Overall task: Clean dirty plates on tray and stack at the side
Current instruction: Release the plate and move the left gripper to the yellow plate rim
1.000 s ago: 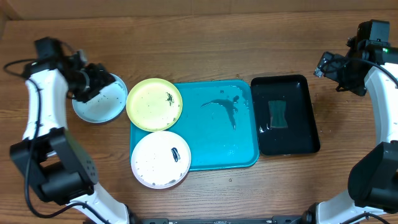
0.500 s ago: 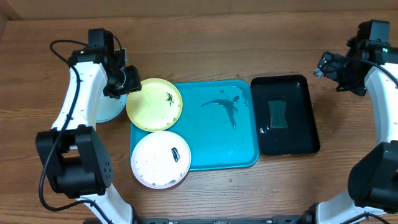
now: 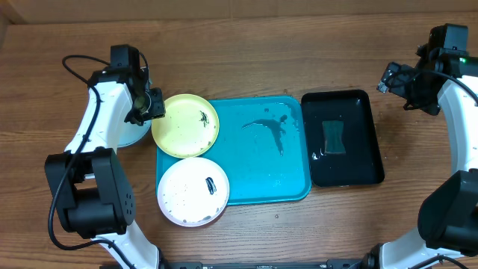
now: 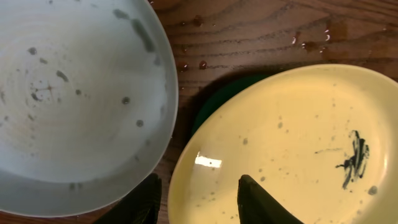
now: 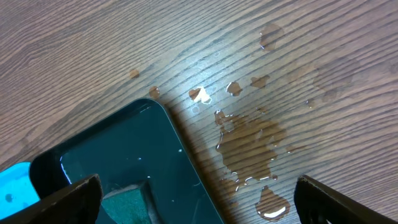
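Overhead: the pale-yellow round plate [image 3: 185,125] is seen overhanging the turquoise plastic tray's [image 3: 261,179] far-left corner. Left wrist: the left gripper [image 4: 199,185] is held part-spread over that plate's rim. Right wrist: the right gripper [image 5: 198,190] is spread wide.

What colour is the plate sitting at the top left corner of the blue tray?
The plate is pale yellow with a small dark smear; the overhead view shows it best.
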Action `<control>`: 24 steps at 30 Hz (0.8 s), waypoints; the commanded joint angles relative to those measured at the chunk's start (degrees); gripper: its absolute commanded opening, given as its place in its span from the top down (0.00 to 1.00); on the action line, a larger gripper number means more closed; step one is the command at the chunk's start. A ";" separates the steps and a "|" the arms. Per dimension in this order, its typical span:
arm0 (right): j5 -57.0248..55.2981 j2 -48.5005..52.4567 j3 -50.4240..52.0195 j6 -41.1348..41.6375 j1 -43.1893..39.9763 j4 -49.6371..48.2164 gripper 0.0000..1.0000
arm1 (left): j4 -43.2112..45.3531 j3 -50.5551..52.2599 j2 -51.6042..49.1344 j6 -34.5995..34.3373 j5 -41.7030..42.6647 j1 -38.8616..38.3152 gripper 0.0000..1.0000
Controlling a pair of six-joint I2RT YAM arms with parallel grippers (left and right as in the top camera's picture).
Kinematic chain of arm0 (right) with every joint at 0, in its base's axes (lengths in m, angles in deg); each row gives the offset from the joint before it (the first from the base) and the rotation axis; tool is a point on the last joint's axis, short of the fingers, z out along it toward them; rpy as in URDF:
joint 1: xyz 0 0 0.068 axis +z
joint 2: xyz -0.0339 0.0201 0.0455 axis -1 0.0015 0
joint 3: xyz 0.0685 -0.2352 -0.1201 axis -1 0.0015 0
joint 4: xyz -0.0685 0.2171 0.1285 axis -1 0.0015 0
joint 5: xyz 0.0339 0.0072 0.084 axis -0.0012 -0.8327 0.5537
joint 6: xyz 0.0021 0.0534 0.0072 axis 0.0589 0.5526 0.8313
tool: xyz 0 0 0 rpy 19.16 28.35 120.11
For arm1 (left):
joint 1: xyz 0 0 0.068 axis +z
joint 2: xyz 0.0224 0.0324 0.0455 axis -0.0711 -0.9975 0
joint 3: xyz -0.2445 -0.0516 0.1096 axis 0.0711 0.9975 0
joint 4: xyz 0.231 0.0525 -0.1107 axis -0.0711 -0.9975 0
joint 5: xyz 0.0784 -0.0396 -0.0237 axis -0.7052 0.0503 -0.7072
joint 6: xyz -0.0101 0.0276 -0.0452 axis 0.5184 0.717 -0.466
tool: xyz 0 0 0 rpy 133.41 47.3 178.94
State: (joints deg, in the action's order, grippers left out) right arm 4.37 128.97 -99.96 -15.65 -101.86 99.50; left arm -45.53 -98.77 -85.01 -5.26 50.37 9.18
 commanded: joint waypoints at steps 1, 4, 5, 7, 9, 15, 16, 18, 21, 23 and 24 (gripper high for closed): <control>-0.55 0.13 -0.24 0.20 0.20 -0.28 0.00 | 1.14 1.75 0.44 0.44 -2.21 0.13 0.59; -0.55 0.13 -0.24 0.22 0.20 -0.28 0.00 | 1.75 2.80 0.44 0.46 -2.21 0.13 0.61; -0.55 0.13 -0.24 0.22 0.20 -0.26 0.00 | 1.79 3.15 0.44 0.46 -2.21 0.13 0.62; -0.55 0.13 -0.24 0.22 0.20 -0.28 0.00 | 2.47 4.31 0.44 0.46 -2.21 0.13 0.64; -0.55 0.13 -0.24 0.22 0.20 -0.28 0.00 | 3.54 5.70 0.44 0.46 -2.21 0.13 0.66; -0.55 0.13 -0.24 0.22 0.20 -0.28 0.00 | 4.72 7.61 0.42 0.42 -2.03 0.11 0.74; -0.55 0.13 -0.24 0.22 0.20 -0.26 0.00 | 4.72 7.61 0.42 0.39 -2.01 0.11 0.76; -0.55 0.13 -0.24 0.20 0.20 -0.28 0.00 | 4.68 7.61 0.42 -0.61 -1.99 0.11 0.80; -0.55 0.13 -0.24 0.20 0.20 -0.28 0.00 | 4.55 7.61 0.42 -1.46 0.39 0.11 0.90; -0.55 0.13 -0.24 0.22 0.20 -0.28 0.00 | 4.52 7.61 0.42 -1.46 2.78 0.11 0.93; -0.55 0.13 -0.24 0.22 0.20 -0.28 0.00 | 4.50 7.61 0.42 -1.46 3.67 0.11 0.93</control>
State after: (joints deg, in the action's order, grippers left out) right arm 4.37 128.97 -99.96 -15.65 -101.86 99.52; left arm -41.05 -91.33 -85.01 -5.91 50.13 9.18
